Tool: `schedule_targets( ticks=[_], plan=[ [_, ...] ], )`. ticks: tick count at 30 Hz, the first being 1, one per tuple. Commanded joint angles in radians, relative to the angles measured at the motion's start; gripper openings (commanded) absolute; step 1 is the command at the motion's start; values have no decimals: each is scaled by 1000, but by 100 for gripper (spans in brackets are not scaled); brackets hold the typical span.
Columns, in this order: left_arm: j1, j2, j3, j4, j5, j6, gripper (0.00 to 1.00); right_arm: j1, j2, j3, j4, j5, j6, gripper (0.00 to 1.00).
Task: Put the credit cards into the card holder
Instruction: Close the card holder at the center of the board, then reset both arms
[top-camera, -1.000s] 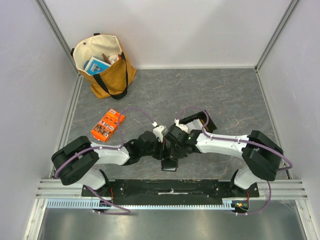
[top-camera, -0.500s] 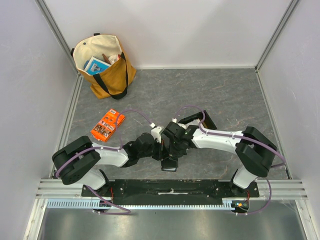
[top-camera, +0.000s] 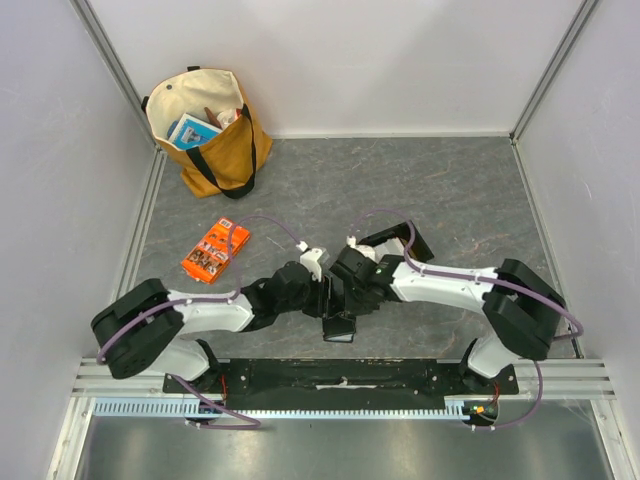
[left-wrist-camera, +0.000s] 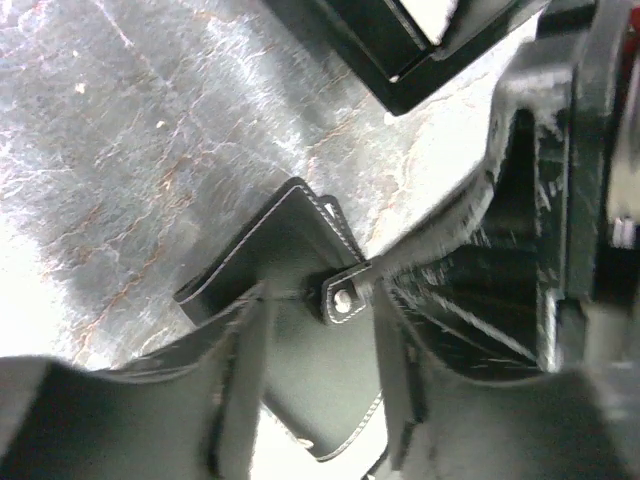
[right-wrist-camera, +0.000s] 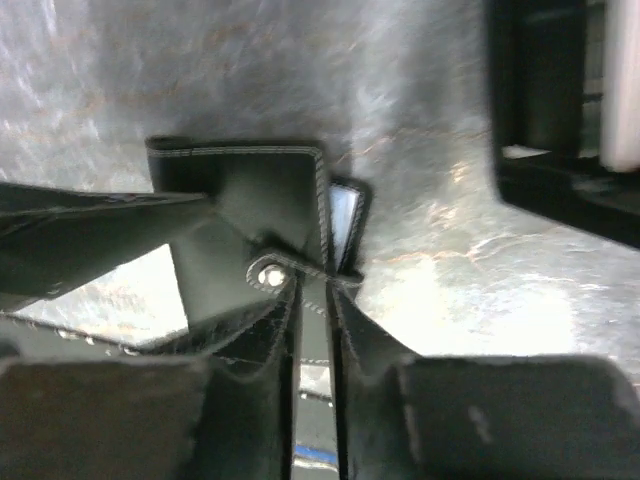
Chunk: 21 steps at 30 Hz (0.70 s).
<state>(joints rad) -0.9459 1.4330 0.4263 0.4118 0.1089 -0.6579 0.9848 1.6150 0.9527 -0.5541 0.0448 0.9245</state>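
At the near middle of the table (top-camera: 450, 190), my left gripper (left-wrist-camera: 320, 325) stands spread astride the card holder (left-wrist-camera: 285, 250). My right gripper (right-wrist-camera: 312, 290) nips its snap tab (right-wrist-camera: 268, 272). If that thin tab slips free, I reckon the holder flops shut or skids.

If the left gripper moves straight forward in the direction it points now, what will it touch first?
Most likely the card holder, which lies right between the spread fingers of the left gripper. Beyond it is the table. Depth is hard to judge.
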Motion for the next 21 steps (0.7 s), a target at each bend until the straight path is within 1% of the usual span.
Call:
schedule_targets(
  ticks=[1, 2, 4, 6, 7, 9, 10, 13, 16, 19, 21],
  plan=[
    [-11, -95, 67, -318, -104, 37, 70, -11, -127, -57, 140, 263, -67, 31],
    [-10, -127, 83, -338, -148, 35, 88, -11, -182, -69, 157, 285, -70, 40],
    [-5, -181, 113, -390, -182, 32, 89, -12, -281, -92, 174, 322, -87, 57],
    [4, -213, 149, -480, -228, 12, 90, -15, -372, -120, 163, 386, -88, 68],
    [10, -233, 163, -507, -247, 6, 90, -18, -409, -140, 152, 423, -88, 79],
    [24, -261, 181, -553, -259, 1, 90, -37, -493, -178, 117, 489, -69, 92],
    [32, -279, 186, -567, -265, 1, 91, -46, -536, -195, 102, 522, -69, 97],
    [36, -348, 178, -597, -308, 0, 91, -80, -667, -233, 56, 618, -78, 98],
    [65, -410, 154, -617, -324, -8, 92, -135, -753, -246, 20, 678, -122, 98],
    [100, -436, 152, -648, -334, -16, 92, -246, -761, -229, -23, 675, -177, 98],
    [119, -445, 155, -677, -351, -19, 92, -358, -739, -220, -32, 655, -223, 98]
  ],
)
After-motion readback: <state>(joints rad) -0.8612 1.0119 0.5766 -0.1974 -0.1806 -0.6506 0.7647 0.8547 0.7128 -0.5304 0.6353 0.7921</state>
